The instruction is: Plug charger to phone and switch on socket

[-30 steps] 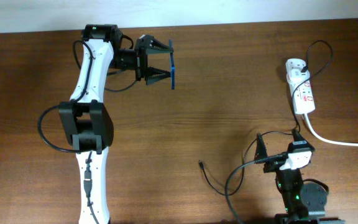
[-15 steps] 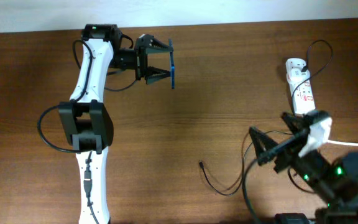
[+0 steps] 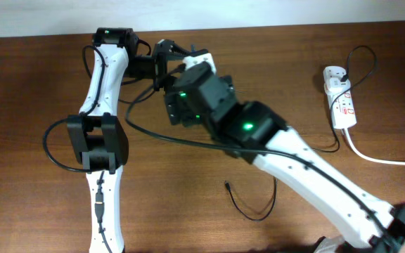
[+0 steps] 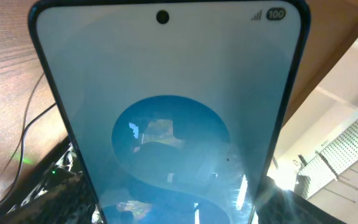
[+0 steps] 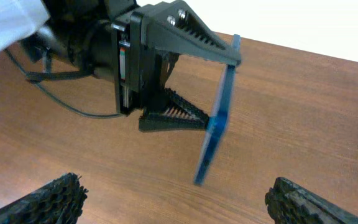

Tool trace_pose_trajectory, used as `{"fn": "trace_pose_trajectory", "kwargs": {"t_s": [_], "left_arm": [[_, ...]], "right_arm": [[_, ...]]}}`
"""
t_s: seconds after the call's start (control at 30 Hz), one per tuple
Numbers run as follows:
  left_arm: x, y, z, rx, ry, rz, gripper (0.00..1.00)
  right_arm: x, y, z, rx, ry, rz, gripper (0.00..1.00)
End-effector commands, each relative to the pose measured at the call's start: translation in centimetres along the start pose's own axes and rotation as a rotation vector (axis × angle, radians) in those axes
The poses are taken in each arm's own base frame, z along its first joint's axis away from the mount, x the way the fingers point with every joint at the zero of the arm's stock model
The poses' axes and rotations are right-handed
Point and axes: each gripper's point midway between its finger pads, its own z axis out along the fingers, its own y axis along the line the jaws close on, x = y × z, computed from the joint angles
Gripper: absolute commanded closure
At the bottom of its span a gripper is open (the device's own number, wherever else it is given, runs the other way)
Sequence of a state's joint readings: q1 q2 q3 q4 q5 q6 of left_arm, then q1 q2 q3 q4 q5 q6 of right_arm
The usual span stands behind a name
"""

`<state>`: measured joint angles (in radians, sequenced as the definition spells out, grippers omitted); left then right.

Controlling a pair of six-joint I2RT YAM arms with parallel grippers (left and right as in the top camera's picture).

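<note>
Overhead: your right arm (image 3: 287, 151) lies stretched across the wooden table (image 3: 273, 63), from bottom right up to the upper left. Its wrist blocks the left arm's end and the phone from above.

The socket (image 3: 340, 98) sits near the far right edge, well apart from both grippers, and its thick white cord (image 3: 385, 160) runs off to the right. The charger (image 3: 248, 214) lies slack on the wood below the right arm. Its connector tip (image 3: 227, 185) is free and plugged into nothing.

Right wrist view: the left gripper (image 5: 222, 87) is held level above the table, fingers clamped on the phone (image 5: 207, 155), which shows edge-on and tilted. Your right gripper (image 5: 174, 186) faces it, fingers spread wide and empty.

Left wrist view: the blue screen fills the frame.
</note>
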<state>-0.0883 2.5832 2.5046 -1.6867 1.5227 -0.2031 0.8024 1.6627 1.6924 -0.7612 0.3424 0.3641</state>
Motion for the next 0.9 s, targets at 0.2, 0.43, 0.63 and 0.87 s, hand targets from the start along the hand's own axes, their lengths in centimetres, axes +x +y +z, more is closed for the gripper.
{"fn": "trace_pose_trajectory", "kwargs": {"t_s": [0.2,0.43,0.63,0.87], "left_arm": [[0.0,-1.1,-0.3,0.053,0.006,-0.058,0.18],[0.0,-1.1,-0.3,0.053,0.007,-0.078,0.18],[0.0,-1.1,-0.3,0.053,0.007,-0.082,0.18],[0.0,-1.1,-0.5,0.054,0.005,-0.081,0.14]], "right_arm": [[-0.2,-2.5,4.4,0.167,-0.025,0.069,0.16],[-0.2,-2.7,5.5,0.153,-0.019,0.085,0.40],[-0.2,-3.0,6.6,0.186,-0.032,0.084,0.43],[-0.4,-2.2,6.7,0.143,-0.036,0.094,0.69]]}}
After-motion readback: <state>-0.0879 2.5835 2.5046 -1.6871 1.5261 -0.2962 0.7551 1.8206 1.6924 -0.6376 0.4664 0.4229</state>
